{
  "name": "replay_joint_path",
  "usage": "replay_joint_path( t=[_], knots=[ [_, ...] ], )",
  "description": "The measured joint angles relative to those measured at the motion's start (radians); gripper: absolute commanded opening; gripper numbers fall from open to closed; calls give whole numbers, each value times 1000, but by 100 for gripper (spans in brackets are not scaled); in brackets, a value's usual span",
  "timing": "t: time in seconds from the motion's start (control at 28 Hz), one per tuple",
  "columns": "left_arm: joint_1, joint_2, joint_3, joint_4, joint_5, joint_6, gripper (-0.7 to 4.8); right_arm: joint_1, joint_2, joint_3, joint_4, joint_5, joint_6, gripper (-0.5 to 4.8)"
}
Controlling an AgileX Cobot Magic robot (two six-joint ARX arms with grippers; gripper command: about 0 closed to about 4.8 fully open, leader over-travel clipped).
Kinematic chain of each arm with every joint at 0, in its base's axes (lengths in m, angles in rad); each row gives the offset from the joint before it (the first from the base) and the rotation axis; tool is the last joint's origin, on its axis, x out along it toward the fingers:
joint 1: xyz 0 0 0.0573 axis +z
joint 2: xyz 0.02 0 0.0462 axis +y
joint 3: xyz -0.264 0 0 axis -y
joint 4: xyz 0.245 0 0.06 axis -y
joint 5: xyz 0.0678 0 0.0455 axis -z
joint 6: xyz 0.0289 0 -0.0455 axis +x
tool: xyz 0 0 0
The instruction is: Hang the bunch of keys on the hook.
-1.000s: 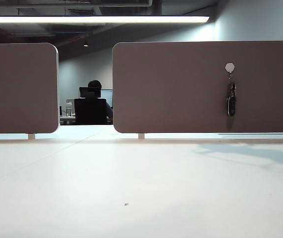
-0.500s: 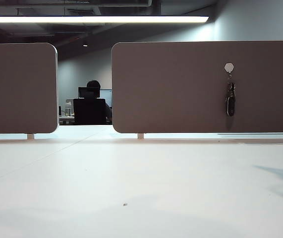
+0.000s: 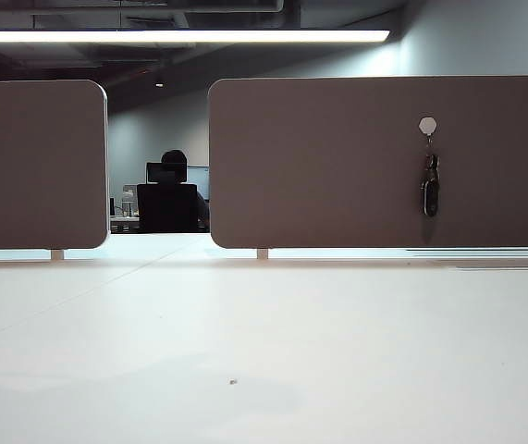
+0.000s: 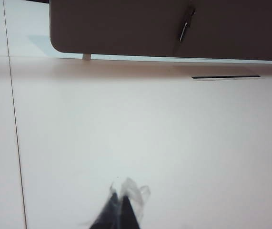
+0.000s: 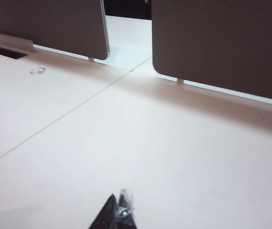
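Two brown panels [image 3: 374,162] stand behind a white table [image 3: 264,342] in a dim office; keys [image 3: 430,190] hang from the hook [image 3: 428,127] on the right panel. Left gripper [image 4: 120,210] and right gripper [image 5: 118,212] hover closed over the table, holding nothing.

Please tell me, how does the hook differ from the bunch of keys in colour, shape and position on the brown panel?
The hook has a pale, small, six-sided pad; the bunch of keys is dark, longer and narrow. The hook sits fixed against the brown panel, higher up; the bunch of keys hangs below it. Both are on the right part of that panel, one directly above the other. The left gripper and right gripper are shut, over the white table, away from both.
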Motion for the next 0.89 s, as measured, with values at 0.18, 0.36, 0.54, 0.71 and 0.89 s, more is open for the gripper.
replay_joint_path(
  t=[0.18, 0.36, 0.54, 0.71, 0.89],
  knots=[
    [0, 0, -50, 10, -1, -6, -5, 0, -131, -179, 72, -4, 28, -3],
    [0, -1, -95, 10, -3, -7, -5, 0, -208, -323, 81, -10, 29, 12],
    [0, 0, -124, 10, -2, -13, -5, 0, -214, -399, 188, -15, 53, -5],
    [0, 0, -152, 32, 1, -19, -5, 0, -214, -473, 208, 3, 58, -5],
    [0, -1, -153, 33, 12, -36, -3, 0, -211, -495, 215, 44, 56, -5]
  ],
)
